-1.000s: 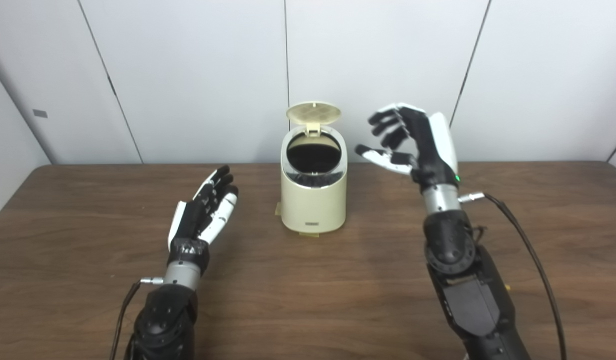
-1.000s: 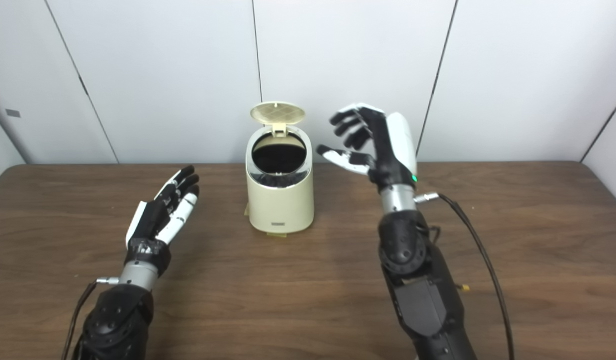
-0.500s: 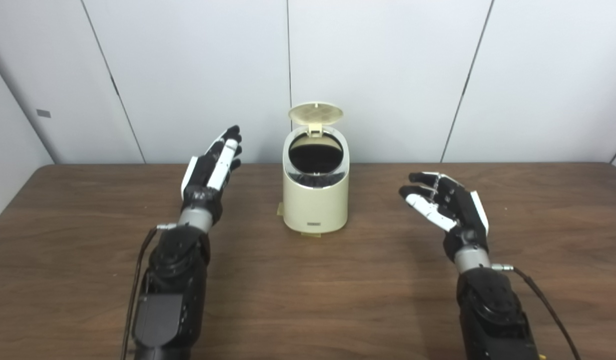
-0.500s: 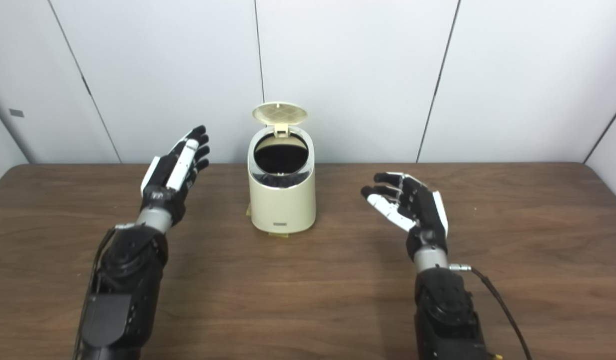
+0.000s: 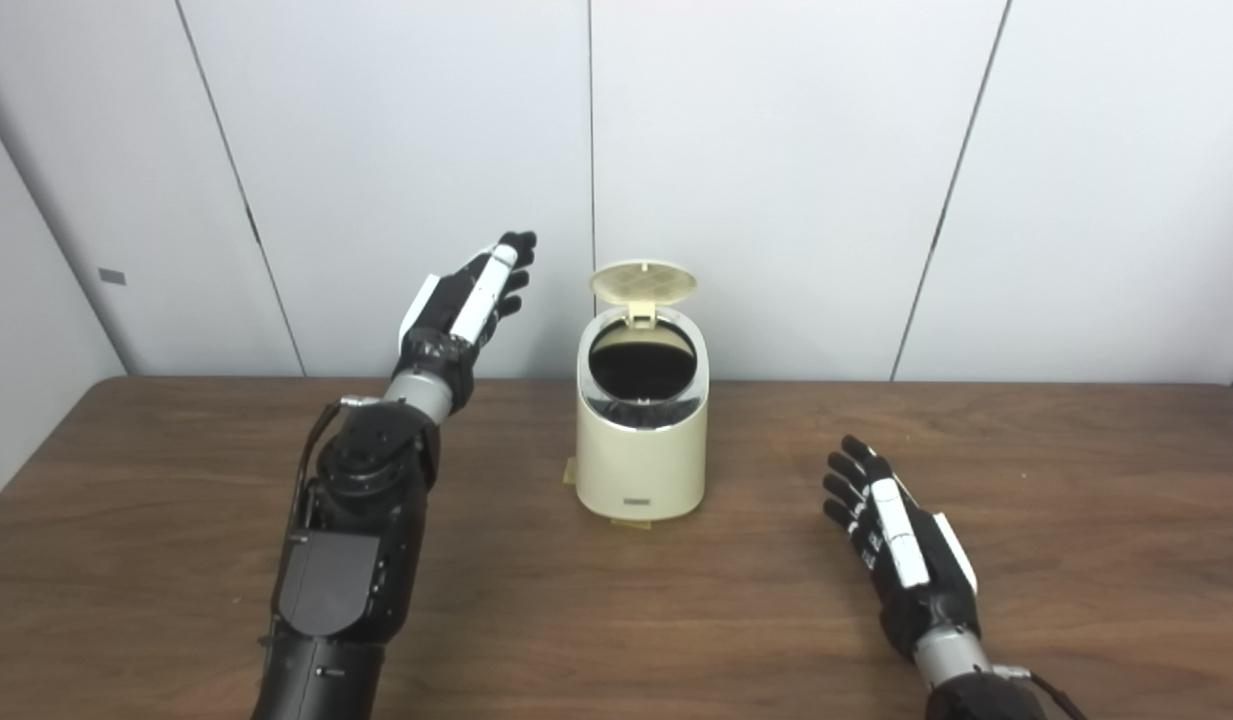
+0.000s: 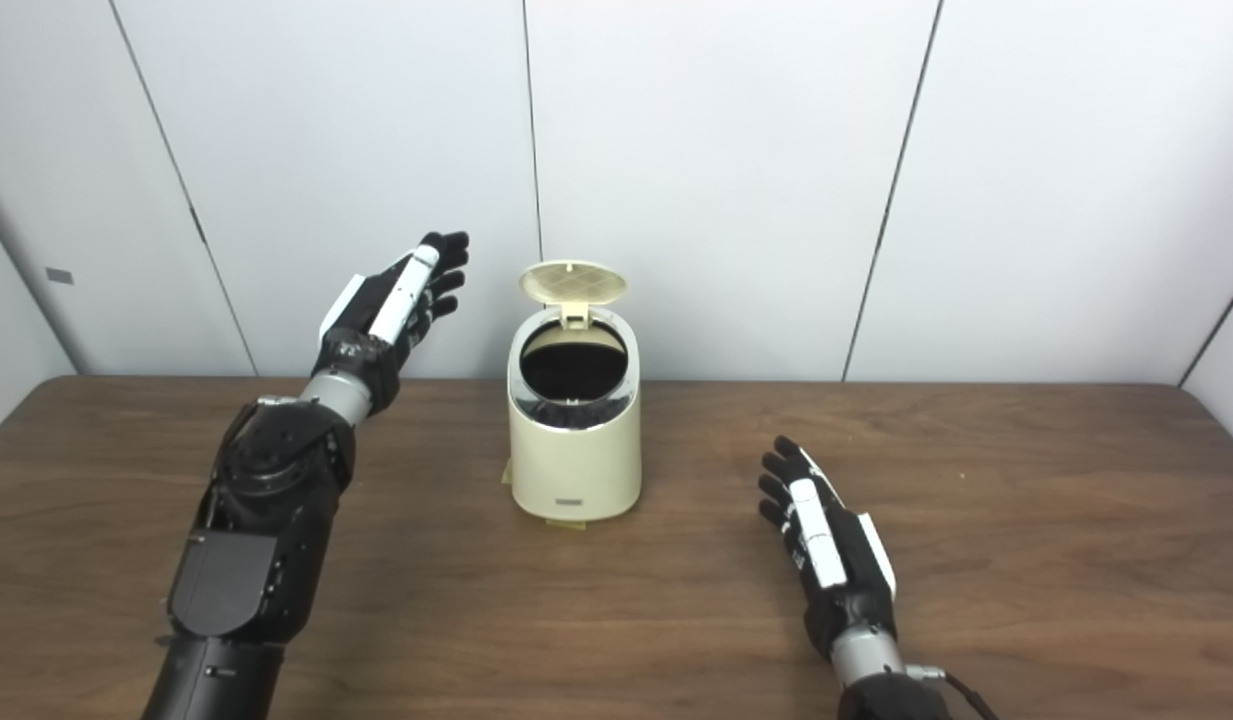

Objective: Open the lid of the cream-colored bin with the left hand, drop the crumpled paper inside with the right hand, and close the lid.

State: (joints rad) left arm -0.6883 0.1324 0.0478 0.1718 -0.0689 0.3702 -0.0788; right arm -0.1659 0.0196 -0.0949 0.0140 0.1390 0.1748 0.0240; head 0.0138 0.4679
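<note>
The cream-colored bin (image 5: 642, 450) stands upright at the middle of the brown table (image 5: 616, 620). Its round lid (image 5: 643, 283) is flipped up at the back, showing a dark inside. My left hand (image 5: 469, 297) is open and empty, raised to the left of the bin at about lid height, fingers stretched toward the wall. My right hand (image 5: 896, 540) is open and empty, low over the table to the right front of the bin. No crumpled paper shows in either view; the bin's dark inside hides any contents.
White wall panels (image 5: 776, 150) stand close behind the table's far edge. A small tan tab (image 5: 568, 475) sticks out at the bin's base. A cable (image 5: 311, 450) runs along my left forearm.
My left hand has risen and moved toward the bin's lid. My right hand has dropped from beside the bin's opening and drawn back low over the table. The camera has tilted slightly.
</note>
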